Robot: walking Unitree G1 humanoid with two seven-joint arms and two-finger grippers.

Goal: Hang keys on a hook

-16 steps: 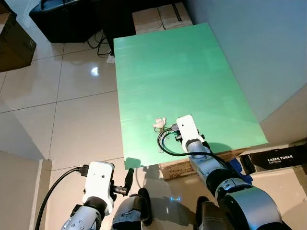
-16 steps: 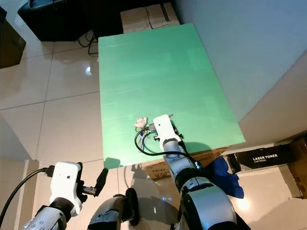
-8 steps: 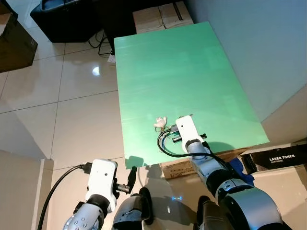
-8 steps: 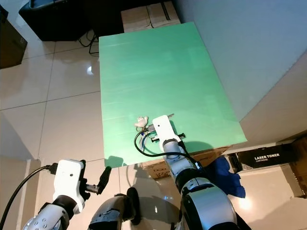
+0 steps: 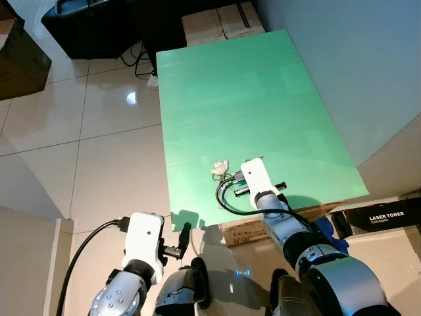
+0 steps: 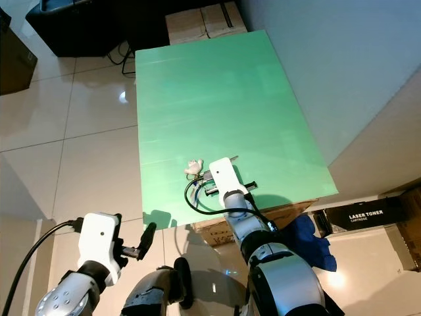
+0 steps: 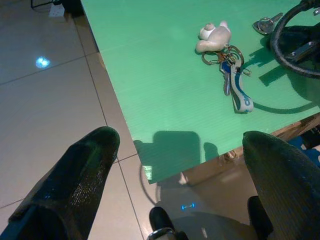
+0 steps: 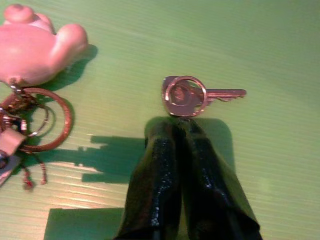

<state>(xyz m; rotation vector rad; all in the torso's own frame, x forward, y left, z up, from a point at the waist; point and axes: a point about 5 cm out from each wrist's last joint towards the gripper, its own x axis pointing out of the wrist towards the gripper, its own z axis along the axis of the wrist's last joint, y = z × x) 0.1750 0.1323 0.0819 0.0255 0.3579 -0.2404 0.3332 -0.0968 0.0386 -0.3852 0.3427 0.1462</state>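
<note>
arms: silver, jointed
wrist boxes (image 5: 145, 238): white, squarish
cables (image 5: 79, 263): black, looped at each wrist
fingers (image 8: 165, 190): long, black, glossy

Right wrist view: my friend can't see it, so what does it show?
The right pincer, fingers pressed together, points at a single key on a small ring, lying flat on the green board. Nearby lies a pale bear-shaped charm joined to a key ring.
</note>
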